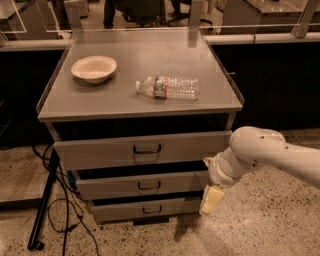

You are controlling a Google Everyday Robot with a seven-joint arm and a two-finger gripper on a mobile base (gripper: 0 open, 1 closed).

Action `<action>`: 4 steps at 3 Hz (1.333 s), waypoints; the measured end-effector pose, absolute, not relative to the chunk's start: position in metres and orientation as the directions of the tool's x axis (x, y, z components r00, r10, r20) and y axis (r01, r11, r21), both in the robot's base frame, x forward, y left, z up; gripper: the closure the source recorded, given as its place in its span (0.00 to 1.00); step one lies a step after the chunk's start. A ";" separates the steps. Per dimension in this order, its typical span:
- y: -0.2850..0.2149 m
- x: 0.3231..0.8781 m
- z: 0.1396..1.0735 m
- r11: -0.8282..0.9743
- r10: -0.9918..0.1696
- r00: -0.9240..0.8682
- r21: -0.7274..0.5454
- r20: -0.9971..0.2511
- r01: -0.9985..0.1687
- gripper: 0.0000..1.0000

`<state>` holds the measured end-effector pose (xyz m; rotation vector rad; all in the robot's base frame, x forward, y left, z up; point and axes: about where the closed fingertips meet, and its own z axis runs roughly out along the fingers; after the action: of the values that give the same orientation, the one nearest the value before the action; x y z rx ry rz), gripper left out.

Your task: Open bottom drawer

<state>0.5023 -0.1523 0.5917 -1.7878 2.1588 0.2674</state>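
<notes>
I judged the narrow grey metal bottom drawer (pixel 117 211) rigid, best taken by its dark loop handle (pixel 151 209); the cream gripper (pixel 210 199) hung at its 3 o'clock (fully open).

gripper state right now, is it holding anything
Gripper: fully open. Nothing seen in it. It hangs by the right end of the bottom drawer, away from the handle.

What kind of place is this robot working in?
Likely an office or lab workspace: a grey drawer cabinet, a chair base behind it, and cables on a speckled floor. The claw hangs by the right end of the bottom drawer.
</notes>
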 end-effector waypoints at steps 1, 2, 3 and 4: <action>-0.145 0.481 0.534 0.180 -0.919 -0.165 -0.008 -0.358 -0.984 0.00; -0.137 0.463 0.492 0.165 -0.921 -0.167 0.036 -0.352 -0.986 0.00; -0.136 0.462 0.490 0.165 -0.921 -0.168 0.039 -0.353 -0.986 0.00; -0.134 0.457 0.487 0.163 -0.905 -0.147 -0.006 -0.399 -0.987 0.00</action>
<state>0.4572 -0.1342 0.4873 -1.8133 2.1345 0.3706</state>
